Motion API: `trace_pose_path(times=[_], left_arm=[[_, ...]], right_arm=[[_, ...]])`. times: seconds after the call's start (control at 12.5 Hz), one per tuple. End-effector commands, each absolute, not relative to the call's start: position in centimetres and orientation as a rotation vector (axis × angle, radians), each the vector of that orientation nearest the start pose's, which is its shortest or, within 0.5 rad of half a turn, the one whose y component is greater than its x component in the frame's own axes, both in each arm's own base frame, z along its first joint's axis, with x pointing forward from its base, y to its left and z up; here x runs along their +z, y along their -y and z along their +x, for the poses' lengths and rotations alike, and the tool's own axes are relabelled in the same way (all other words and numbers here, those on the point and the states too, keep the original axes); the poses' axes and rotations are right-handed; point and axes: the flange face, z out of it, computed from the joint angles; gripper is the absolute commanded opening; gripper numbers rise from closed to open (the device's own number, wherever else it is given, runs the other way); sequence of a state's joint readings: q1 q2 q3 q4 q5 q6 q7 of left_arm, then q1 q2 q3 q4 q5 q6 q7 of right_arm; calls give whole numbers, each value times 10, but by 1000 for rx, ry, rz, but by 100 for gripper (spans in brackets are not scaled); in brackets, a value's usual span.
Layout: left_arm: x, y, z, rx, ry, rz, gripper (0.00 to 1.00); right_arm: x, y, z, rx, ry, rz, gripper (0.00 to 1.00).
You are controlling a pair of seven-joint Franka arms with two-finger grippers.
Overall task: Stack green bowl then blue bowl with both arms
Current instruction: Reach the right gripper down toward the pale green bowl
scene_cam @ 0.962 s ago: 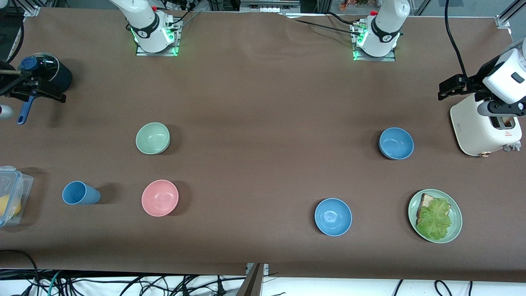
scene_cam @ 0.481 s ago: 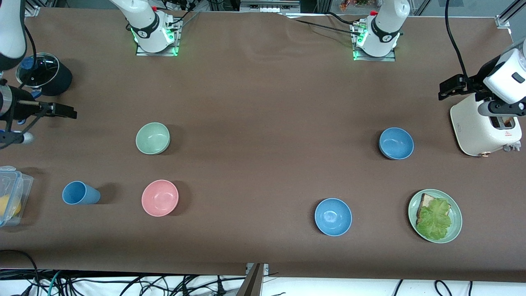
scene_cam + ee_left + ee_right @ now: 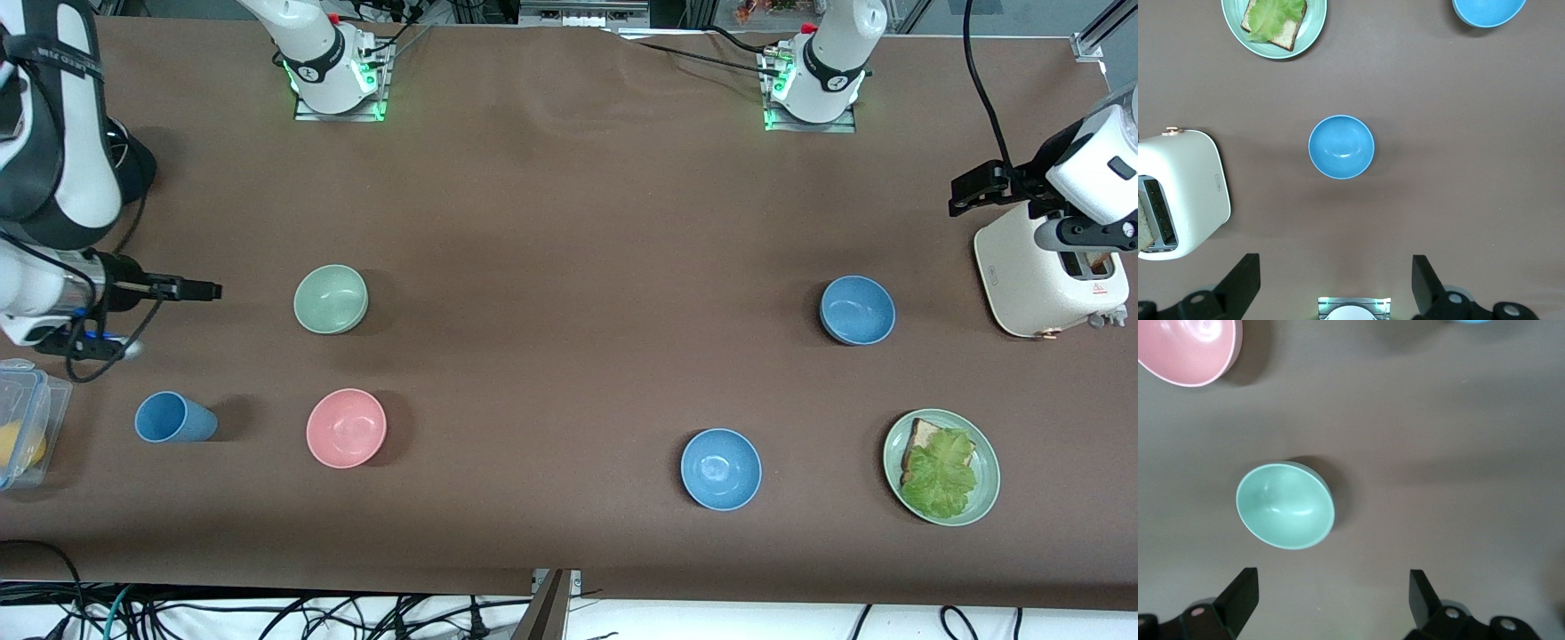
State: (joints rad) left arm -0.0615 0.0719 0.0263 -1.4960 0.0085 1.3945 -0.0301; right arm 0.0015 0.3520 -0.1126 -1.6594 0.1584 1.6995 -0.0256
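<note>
The pale green bowl (image 3: 331, 300) sits upright on the table toward the right arm's end; it also shows in the right wrist view (image 3: 1285, 505). My right gripper (image 3: 200, 291) is open and empty in the air beside it, apart from it, nearer the table's end (image 3: 1331, 603). The dusty blue bowl (image 3: 857, 309) sits toward the left arm's end and shows in the left wrist view (image 3: 1341, 147). My left gripper (image 3: 956, 197) (image 3: 1335, 287) is open and empty, up beside the toaster's top and away from that bowl.
A brighter blue bowl (image 3: 721, 468) and a green plate with bread and lettuce (image 3: 941, 467) lie nearer the front camera. A white toaster (image 3: 1049, 271) stands at the left arm's end. A pink bowl (image 3: 346, 428), blue cup (image 3: 173, 418) and plastic box (image 3: 22, 436) lie near the right arm's end.
My right arm has swung from over the black pot at the table's end toward the green bowl. The left arm has not moved.
</note>
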Motion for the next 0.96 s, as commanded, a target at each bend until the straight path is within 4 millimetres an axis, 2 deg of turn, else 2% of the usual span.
trace_pose_path(times=[0.0,0.16,0.4,0.64,0.88], left_arm=[[612,18,556,272,4,-3098,100],[611,18,556,275,4,-3098,100],[611,18,556,275,4,-3098,100],[612,18,556,272,4,-3098,100],[611,18,556,275,4,-3098,100]], right_arm=[[342,47,598,389,-225,-2924,99],[304,47,582,351,-233,-2923,100],[261,47,557,300,-208,-2945,99],[235,36,537,208,-209,-2971,99],[222,25,532,180,-224,-2955,99]])
